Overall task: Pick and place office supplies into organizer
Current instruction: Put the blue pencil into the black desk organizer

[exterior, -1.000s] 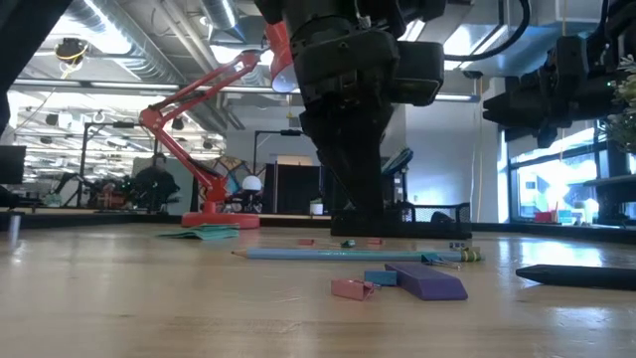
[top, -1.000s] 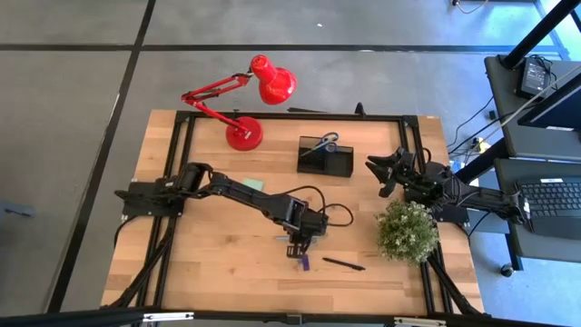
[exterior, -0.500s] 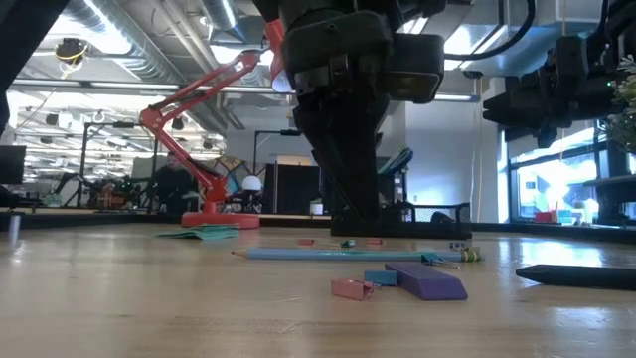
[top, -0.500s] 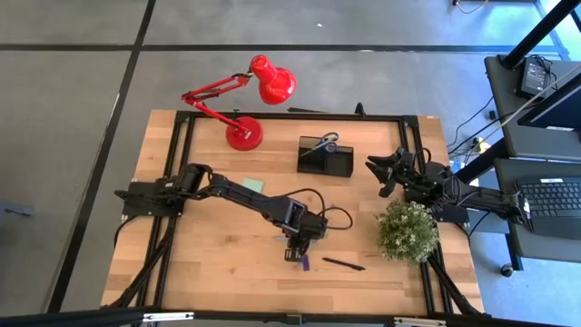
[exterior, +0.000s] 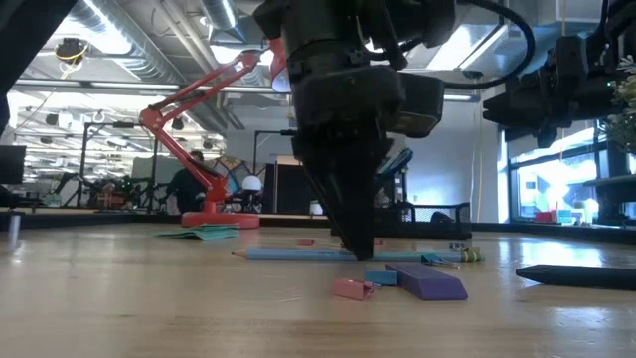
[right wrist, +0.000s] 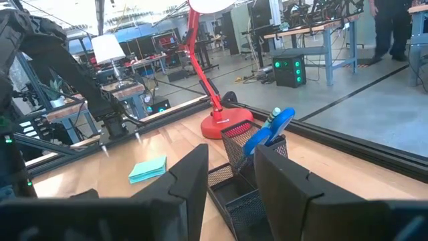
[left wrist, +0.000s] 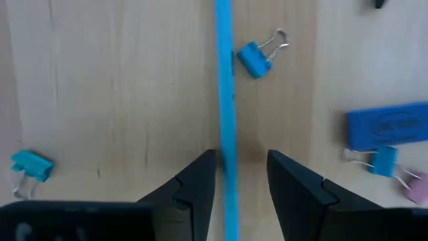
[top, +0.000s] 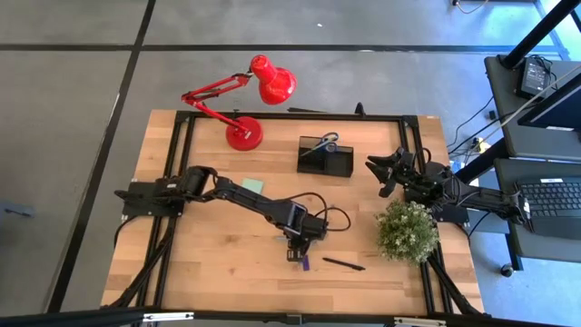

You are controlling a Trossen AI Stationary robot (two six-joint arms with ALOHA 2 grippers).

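My left gripper (left wrist: 241,174) is open, down at the table's near middle (top: 295,247), its fingers pointing down on either side of the thin light-blue pencil (left wrist: 224,87), which lies flat on the wood (exterior: 298,254). The purple piece (exterior: 429,281) and a black pen (top: 343,264) lie just nearer. The black organizer (top: 325,156) stands at the far middle with the blue-handled scissors (right wrist: 271,130) upright in it. The pale green sticky-note pad (top: 252,184) lies flat to its left. My right gripper (top: 381,177) waits open, right of the organizer. My left gripper comes at the pencil from above with its fingers across it, near the pencil's middle (left wrist: 225,150). The pencil runs through the gap close beside one finger (left wrist: 200,177). I cannot tell whether that finger touches it. The pencil lies flat on the table.
Blue binder clips (left wrist: 257,57) (left wrist: 30,165), a blue eraser (left wrist: 388,125) and a pink clip (exterior: 353,288) lie around the pencil. The red lamp (top: 243,134) stands at the far left, the green plant (top: 406,231) at the right. A black frame (top: 182,123) rims the table.
My left gripper has come down onto the table, shifting slightly toward the left, until its fingertips reach the level of the light-blue pencil and stand on either side of it. The pencil and the other items have stayed where they were.
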